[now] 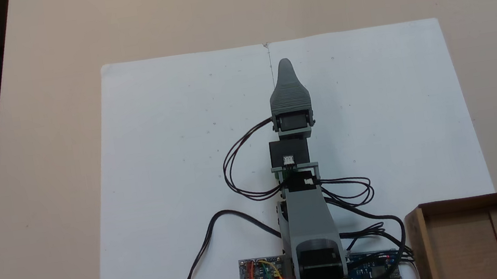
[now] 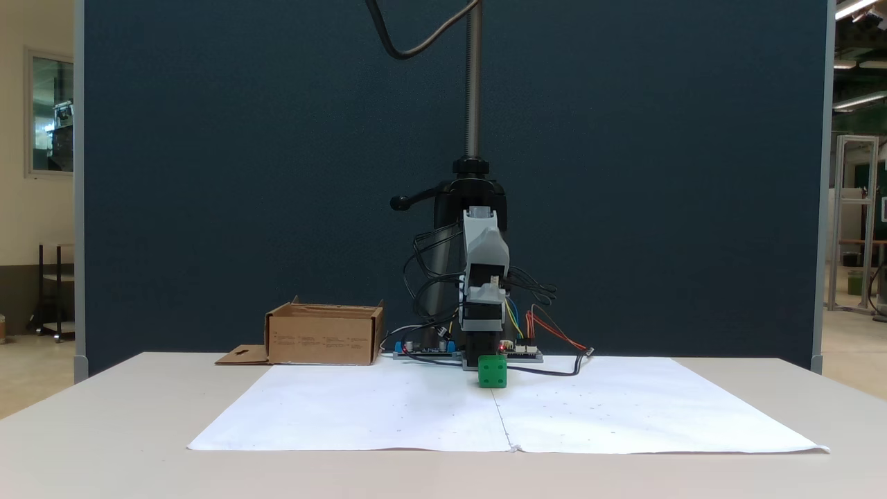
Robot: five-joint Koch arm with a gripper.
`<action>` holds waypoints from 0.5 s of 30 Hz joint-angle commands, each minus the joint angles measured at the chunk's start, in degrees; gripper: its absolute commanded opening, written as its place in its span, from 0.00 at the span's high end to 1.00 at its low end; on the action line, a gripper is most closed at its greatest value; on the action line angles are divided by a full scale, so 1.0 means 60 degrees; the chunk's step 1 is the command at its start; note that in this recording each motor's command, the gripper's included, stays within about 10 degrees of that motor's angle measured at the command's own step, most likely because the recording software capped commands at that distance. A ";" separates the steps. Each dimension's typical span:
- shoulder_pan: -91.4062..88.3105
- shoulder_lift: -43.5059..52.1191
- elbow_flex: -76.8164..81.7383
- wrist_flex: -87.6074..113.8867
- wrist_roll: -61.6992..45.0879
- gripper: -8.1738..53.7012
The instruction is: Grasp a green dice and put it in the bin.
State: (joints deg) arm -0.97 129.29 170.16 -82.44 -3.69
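The grey plastic tool point(image 1: 284, 64) pointed to the far side in the top-down fixed view, only 1 tapered tip visible, so whether it was open or closed could not be told. In the front fixed view, the small bright green plastic dice point(image 2: 493, 371) sat on the white paper sheet point(image 2: 388, 409), right in front of the arm. The shallow brown cardboard bin point(image 1: 473, 236) stood on the corner of the white paper sheet, near right in the top-down view.
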 commanded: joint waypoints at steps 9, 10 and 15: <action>-0.1025 0.0630 -0.0937 -0.0117 -0.0454 0.15; -0.1011 0.0615 -0.0967 0.0117 -0.0454 0.15; -0.0439 0.0615 -0.1187 0.1377 -0.0029 0.16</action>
State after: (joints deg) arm -4.13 129.20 166.38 -75.67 -3.60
